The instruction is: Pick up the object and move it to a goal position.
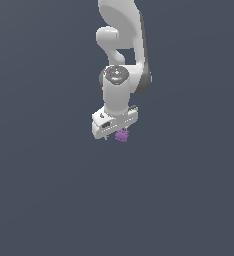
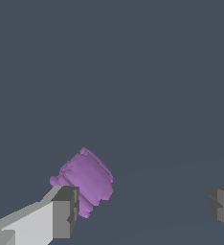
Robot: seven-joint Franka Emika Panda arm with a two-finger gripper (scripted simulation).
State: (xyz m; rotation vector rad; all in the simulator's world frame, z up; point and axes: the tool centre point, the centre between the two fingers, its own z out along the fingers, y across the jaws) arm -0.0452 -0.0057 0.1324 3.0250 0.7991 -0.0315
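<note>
1. The white arm (image 1: 120,60) hangs down from the top of the exterior view, wrist pointing downward over a plain dark grey surface (image 1: 49,200).
2. The end effector (image 1: 114,136) has its fingers spread wide; in the wrist view one finger (image 2: 63,213) and the other (image 2: 223,206) stand far apart.
3. The purple lumpy object (image 1: 121,135) sits just under the end effector's body, toward the exterior view's right.
4. In the wrist view the object (image 2: 87,179) lies against the tip of one finger, well apart from the other, so nothing is clamped.
</note>
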